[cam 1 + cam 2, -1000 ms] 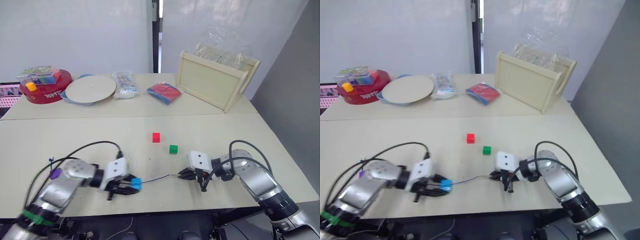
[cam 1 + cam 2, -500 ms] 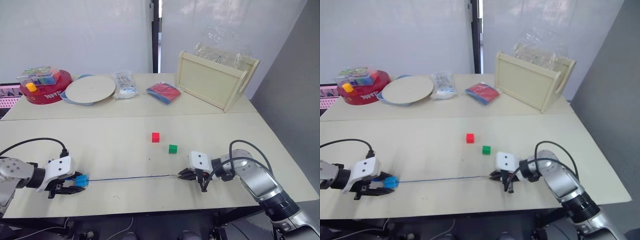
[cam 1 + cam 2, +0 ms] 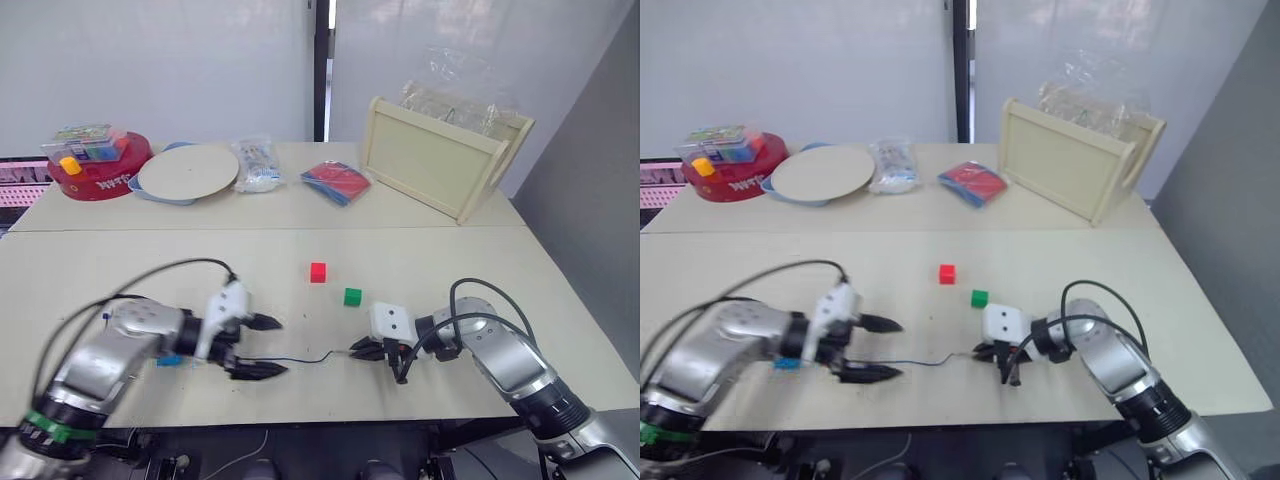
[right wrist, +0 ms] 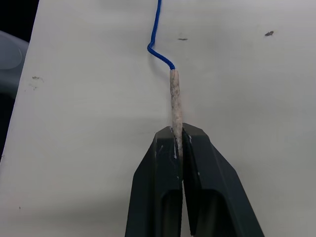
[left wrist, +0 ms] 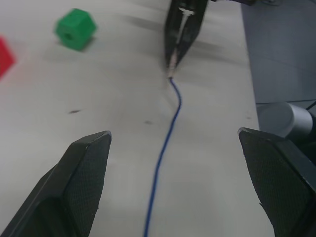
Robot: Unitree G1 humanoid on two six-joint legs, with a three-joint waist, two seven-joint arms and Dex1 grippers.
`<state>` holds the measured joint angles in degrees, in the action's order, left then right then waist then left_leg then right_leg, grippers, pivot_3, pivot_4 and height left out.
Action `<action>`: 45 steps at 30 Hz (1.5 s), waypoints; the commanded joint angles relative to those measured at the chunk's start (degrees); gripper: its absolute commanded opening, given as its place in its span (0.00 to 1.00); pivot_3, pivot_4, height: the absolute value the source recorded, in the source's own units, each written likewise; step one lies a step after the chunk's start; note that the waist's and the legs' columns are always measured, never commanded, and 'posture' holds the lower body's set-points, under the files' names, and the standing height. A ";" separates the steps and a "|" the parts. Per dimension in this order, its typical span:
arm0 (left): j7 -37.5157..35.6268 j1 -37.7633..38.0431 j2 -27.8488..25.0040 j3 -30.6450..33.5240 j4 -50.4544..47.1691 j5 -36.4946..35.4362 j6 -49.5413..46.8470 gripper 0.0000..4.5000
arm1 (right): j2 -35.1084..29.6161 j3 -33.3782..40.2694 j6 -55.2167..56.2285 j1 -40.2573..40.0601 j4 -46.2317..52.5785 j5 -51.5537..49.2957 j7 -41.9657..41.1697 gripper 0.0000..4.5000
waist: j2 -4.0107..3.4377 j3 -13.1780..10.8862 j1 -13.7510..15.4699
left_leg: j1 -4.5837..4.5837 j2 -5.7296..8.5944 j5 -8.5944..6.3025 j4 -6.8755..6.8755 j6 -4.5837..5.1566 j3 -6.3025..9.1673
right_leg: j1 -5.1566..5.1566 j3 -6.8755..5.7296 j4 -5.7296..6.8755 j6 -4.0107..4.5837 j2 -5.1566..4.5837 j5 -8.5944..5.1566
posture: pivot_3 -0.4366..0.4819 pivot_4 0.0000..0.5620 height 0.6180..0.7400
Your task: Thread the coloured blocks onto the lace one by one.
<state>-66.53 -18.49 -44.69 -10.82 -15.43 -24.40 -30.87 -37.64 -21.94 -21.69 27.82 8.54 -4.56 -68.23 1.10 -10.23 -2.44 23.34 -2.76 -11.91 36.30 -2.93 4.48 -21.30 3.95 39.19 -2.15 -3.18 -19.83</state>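
Note:
A blue block (image 3: 168,360) sits on the table at the left, with the thin dark-blue lace (image 3: 300,358) running from it, slack and wavy, across to the right. My left gripper (image 3: 258,346) is open just right of that block, one finger on each side of the lace (image 5: 165,143), holding nothing. At the lace's other end, my right gripper (image 3: 362,350) is shut on the pale stiff tip (image 4: 175,96), which sticks out beyond its fingers (image 4: 160,148). A red block (image 3: 318,272) and a green block (image 3: 352,296) lie loose beyond the lace, mid-table.
On the far table stand a wooden tray (image 3: 440,165) at the right, a red-and-blue packet (image 3: 335,183), a clear bag (image 3: 255,165), a round plate (image 3: 190,172) and a red tin (image 3: 95,175) with more blocks. The table's front edge is close to both grippers.
My left gripper has let go of the blue block, opened wide and swung right towards the middle. The lace, taut half a second ago, now lies slack. The right gripper has not moved.

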 commanded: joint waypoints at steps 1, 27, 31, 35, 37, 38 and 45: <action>3.33 -3.45 4.55 -3.71 1.62 4.10 2.56 0.96 | -0.24 0.15 -0.60 0.42 2.88 -0.03 0.25 0.00 | 0.00 0.00 0.18 | 0.01 0.00 0.00 0.03 0.00 0.01 | 0.00 -0.01 0.01 0.00 0.00 0.00 | 0.48 0.27 1.00; 3.32 -7.47 17.86 -9.16 15.44 10.54 9.67 0.01 | -1.06 0.55 -4.37 -1.12 7.20 -0.33 1.91 0.00 | 0.00 0.01 0.90 | 0.06 0.09 0.01 0.30 0.00 0.03 | 0.08 -0.01 0.02 -0.03 -0.06 0.01 | 0.48 0.27 1.00; 3.51 -7.80 18.25 -8.71 15.64 10.52 9.65 0.01 | -1.30 0.39 -4.34 -1.29 7.31 -0.40 1.91 0.00 | 0.00 0.01 1.03 | 0.06 0.09 0.01 0.31 0.00 0.03 | 0.08 -0.01 0.01 -0.03 -0.07 0.01 | 0.48 0.27 1.00; 3.85 -8.00 18.53 -8.12 15.78 10.23 9.60 0.01 | -1.79 -0.27 -4.32 -1.86 7.75 -0.38 1.32 0.00 | 0.00 0.01 1.21 | 0.07 0.09 0.01 0.32 0.00 0.03 | 0.08 -0.01 0.01 -0.03 -0.07 0.01 | 0.48 0.27 1.00; 3.76 -7.98 18.42 -7.82 15.81 10.08 9.54 0.01 | -1.96 -0.50 -4.28 -2.17 7.90 -0.44 1.17 0.00 | 0.00 0.01 1.26 | 0.07 0.10 0.01 0.32 0.00 0.03 | 0.08 -0.01 0.01 -0.04 -0.07 0.01 | 0.48 0.27 1.00; 3.65 -7.92 18.30 -7.71 15.80 10.03 9.57 0.01 | -1.99 -0.61 -4.43 -2.33 8.10 -0.58 1.07 0.00 | 0.00 0.01 1.26 | 0.07 0.10 0.01 0.32 0.00 0.03 | 0.09 -0.01 0.01 -0.04 -0.07 0.02 | 0.48 0.27 1.00; 1.49 -6.76 15.02 -6.46 15.44 9.80 9.79 0.00 | -0.68 4.87 -12.94 -4.09 13.57 -5.45 5.12 0.29 | 0.00 0.01 1.29 | 0.07 0.10 0.01 0.32 0.00 0.03 | 0.09 -0.01 0.02 -0.04 -0.07 0.02 | 0.48 0.27 1.00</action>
<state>-64.81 -25.87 -27.85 -20.06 0.76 -14.02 -21.49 -38.31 -20.57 -31.85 24.22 18.16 -6.88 -63.73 1.11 -10.22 -1.15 23.41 -2.66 -11.90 36.62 -2.93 4.51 -21.21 3.94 39.20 -2.19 -3.25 -19.81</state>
